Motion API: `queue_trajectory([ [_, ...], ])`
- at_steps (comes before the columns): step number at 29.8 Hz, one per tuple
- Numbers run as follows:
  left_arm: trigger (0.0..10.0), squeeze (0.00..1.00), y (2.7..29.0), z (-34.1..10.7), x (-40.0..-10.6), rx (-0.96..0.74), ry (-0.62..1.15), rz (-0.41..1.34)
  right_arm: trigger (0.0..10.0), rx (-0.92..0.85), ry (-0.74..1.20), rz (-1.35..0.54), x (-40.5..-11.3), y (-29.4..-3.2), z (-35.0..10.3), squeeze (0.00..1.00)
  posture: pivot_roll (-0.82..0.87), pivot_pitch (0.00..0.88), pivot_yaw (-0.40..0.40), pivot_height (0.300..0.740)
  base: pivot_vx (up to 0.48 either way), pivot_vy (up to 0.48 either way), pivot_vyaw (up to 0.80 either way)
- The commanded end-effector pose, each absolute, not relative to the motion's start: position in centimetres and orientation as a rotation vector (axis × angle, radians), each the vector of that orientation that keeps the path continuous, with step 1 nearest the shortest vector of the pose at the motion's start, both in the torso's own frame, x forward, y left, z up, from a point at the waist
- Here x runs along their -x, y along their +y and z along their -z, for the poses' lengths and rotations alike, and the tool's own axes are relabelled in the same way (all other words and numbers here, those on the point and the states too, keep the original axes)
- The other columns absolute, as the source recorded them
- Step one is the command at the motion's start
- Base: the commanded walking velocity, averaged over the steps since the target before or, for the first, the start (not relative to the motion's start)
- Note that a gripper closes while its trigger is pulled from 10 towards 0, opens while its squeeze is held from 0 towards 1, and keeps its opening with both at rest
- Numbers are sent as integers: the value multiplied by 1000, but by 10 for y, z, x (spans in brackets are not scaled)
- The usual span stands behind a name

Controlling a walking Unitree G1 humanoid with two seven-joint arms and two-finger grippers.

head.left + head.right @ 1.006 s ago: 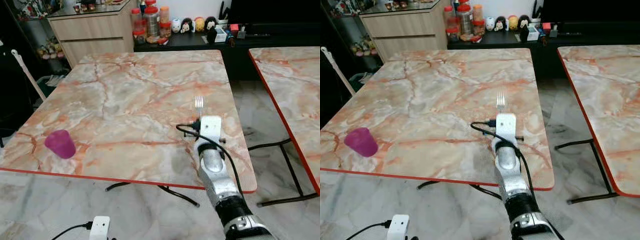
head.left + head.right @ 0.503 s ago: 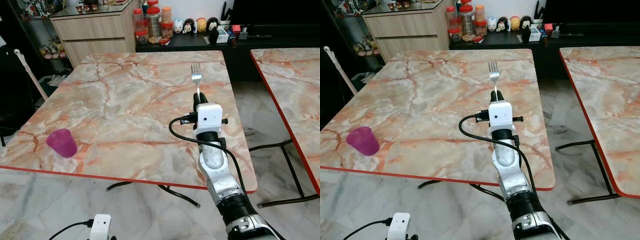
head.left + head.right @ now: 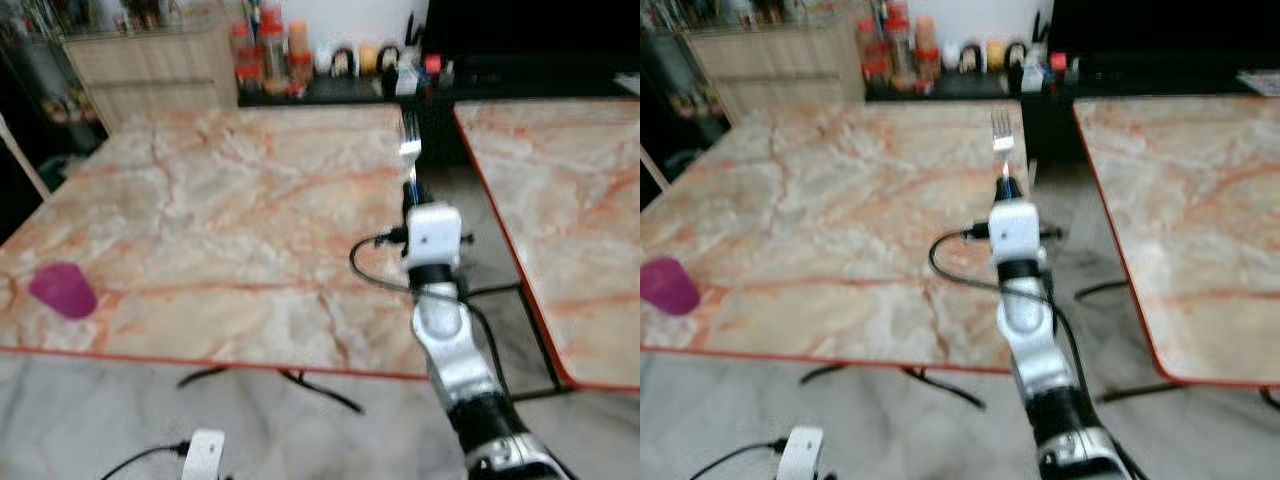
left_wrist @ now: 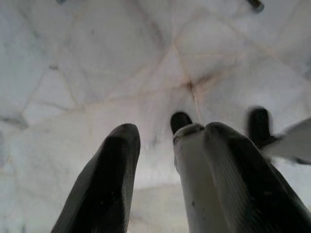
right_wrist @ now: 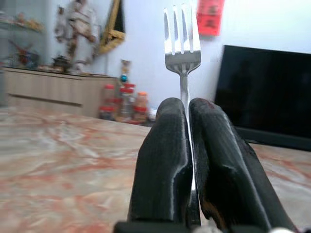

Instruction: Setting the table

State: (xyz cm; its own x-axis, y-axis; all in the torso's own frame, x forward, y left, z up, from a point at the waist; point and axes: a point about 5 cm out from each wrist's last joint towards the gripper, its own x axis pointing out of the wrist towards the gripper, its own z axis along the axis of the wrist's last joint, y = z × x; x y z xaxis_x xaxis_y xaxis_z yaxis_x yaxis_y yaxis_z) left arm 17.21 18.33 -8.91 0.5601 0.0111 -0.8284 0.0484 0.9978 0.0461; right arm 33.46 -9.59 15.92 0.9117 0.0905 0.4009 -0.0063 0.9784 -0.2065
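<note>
The right claw (image 5: 187,145), fingers pinching a fork (image 5: 181,43) upright with tines up, is raised at centre frame over the marble bench's (image 3: 220,220) right edge, a purple cup (image 3: 62,290) at lower left, while the left claw (image 4: 170,184) hangs spread above the floor (image 4: 97,73).

The right claw (image 3: 411,188) is lifting the fork (image 3: 409,131) higher and farther out, its tines now showing against the counter's (image 3: 200,220) far edge rather than mid-counter. The whole head view is shifting and blurring.
</note>
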Motion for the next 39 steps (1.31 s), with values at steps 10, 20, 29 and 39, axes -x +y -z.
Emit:
queue_trajectory([
  [10,10000,0,185,91,-168,-67,990,9,10000,198,-442,-22,-337,-105,-168,0,-125,0,95,740,0,-438,0],
  [20,10000,0,185,89,-172,-61,979,5,10000,183,-462,-49,-337,-104,-171,0,-121,0,87,740,0,-436,0],
  [29,10000,0,183,88,-174,-58,976,10,10000,202,-487,-63,-335,-110,-173,0,-128,0,88,740,0,-437,0],
  [39,10000,0,182,88,-176,-58,971,14,10000,210,-498,-71,-336,-111,-175,0,-130,0,87,740,0,-438,0],
])
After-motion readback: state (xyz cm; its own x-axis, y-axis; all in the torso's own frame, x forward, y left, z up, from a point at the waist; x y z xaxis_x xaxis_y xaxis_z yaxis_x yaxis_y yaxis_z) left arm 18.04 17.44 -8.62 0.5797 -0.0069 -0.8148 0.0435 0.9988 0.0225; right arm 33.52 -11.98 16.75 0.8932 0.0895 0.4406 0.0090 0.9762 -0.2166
